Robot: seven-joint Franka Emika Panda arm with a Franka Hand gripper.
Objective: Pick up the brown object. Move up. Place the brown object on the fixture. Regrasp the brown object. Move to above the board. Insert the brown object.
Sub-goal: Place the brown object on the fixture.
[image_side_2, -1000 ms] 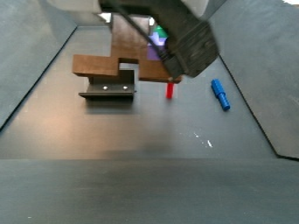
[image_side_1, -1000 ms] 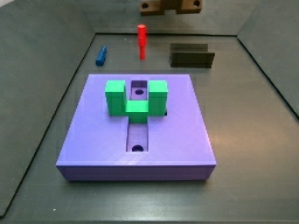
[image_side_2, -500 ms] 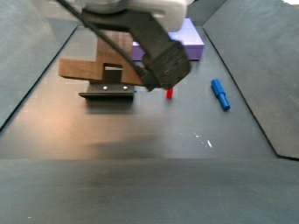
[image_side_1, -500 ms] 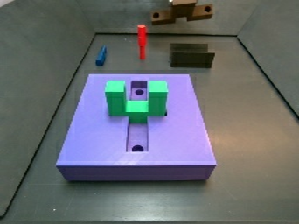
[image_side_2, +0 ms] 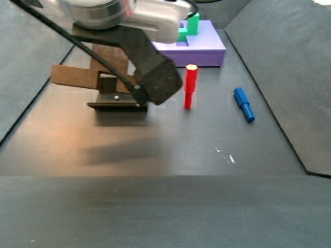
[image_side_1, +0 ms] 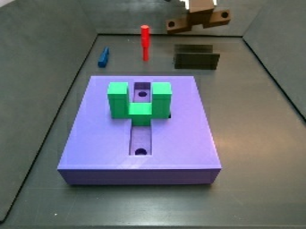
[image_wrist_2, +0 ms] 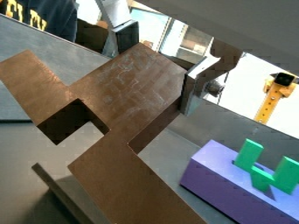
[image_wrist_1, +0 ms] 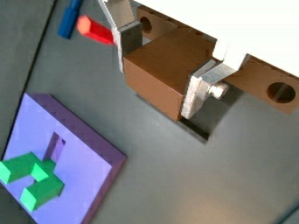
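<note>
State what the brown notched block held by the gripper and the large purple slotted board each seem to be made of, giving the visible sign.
Brown notched block, clamped between the gripper fingers high over the fixture: probably matte plastic, perhaps 3D-printed; flat even colour, faint mottling, sharp edges, no wood grain. Large purple slotted board: likely the same plastic; uniform colour, dull sheen, crisp slot.

The dark grey floor [image_side_1: 251, 134] carries the purple board [image_side_1: 167, 139], which lies flat in the middle (a green U-shaped block [image_side_1: 139, 100] sits on top of it). Beyond it stand the fixture [image_side_1: 196, 60], the upright red peg [image_side_1: 145, 40] and the blue peg [image_side_1: 103, 58], lying flat. The gripper [image_wrist_1: 163, 73] hangs above the floor, clamped on the brown object [image_wrist_1: 176, 66].
</note>
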